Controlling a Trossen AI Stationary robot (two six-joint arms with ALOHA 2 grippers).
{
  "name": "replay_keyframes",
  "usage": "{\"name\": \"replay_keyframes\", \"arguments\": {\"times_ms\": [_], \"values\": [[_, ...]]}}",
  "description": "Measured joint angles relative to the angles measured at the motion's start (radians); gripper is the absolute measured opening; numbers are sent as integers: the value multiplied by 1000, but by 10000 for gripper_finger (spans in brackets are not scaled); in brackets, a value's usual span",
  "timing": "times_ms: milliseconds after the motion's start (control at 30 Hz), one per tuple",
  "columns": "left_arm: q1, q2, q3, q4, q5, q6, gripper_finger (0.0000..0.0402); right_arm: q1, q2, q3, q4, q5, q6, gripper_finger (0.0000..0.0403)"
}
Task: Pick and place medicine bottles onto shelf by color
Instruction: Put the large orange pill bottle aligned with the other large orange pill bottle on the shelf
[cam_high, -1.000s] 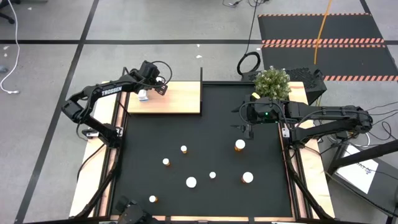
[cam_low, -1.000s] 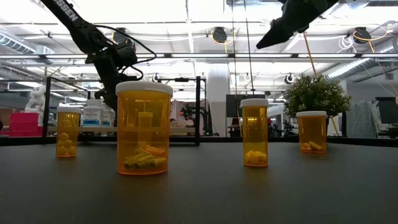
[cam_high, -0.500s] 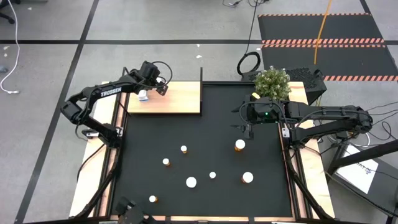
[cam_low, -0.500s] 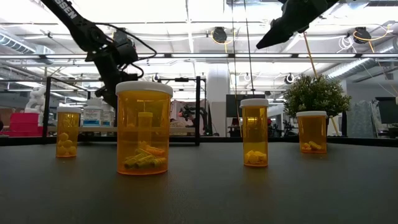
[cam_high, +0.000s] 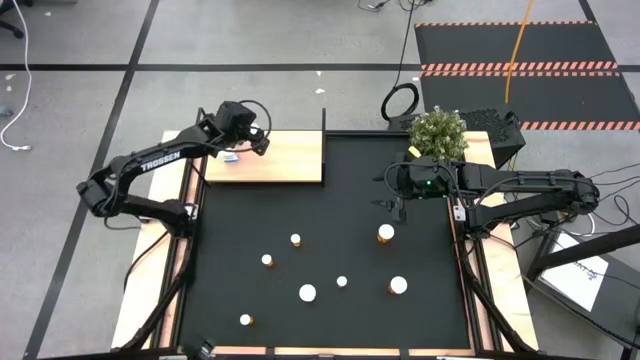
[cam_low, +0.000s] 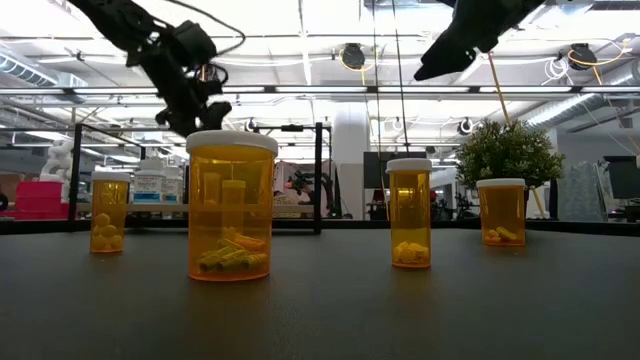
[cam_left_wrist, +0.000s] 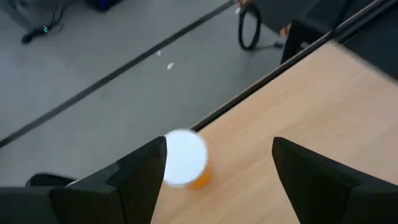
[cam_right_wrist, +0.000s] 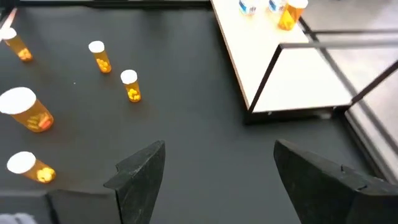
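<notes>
The shelf (cam_high: 280, 160) is a light-wood board with black posts at the mat's far left corner. An orange medicine bottle with a white cap (cam_left_wrist: 185, 159) stands on it near its far left edge, beside other small bottles (cam_right_wrist: 273, 6). My left gripper (cam_left_wrist: 217, 146) hangs open above that bottle, its fingers either side and clear of it. Several orange medicine bottles (cam_high: 307, 293) stand upright on the black mat (cam_high: 330, 200). My right gripper (cam_high: 397, 205) hovers open above the mat, just beyond one bottle (cam_high: 386, 233).
A potted plant (cam_high: 438, 132) stands at the mat's far right corner. A tall black post (cam_high: 324, 120) rises at the shelf's far right corner. Wooden strips (cam_high: 150, 290) run along both sides of the mat. The mat's middle between shelf and bottles lies bare.
My left gripper has risen from the bottle on the shelf and still hangs above it. The bottle stays standing where it was. My right arm has kept still.
</notes>
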Motion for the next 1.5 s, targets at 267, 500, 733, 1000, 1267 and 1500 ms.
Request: {"name": "replay_keyframes", "arguments": {"times_ms": [267,500,733,1000,1267,1500], "values": [[-148,-112,0,2,0,6,294,169,0,0,-118,96,166,297],[-302,-179,0,4,2,33,294,367,16,0,-190,173,348,297],[-400,-193,0,19,18,37,294,498,124,0,-259,246,501,297],[-451,-191,0,58,21,36,294,525,229,0,-277,267,530,297],[-461,-191,0,63,21,27,294,492,213,-52,-269,262,530,299],[-464,-191,0,63,21,2,294,423,209,-130,-198,233,523,349]]}}
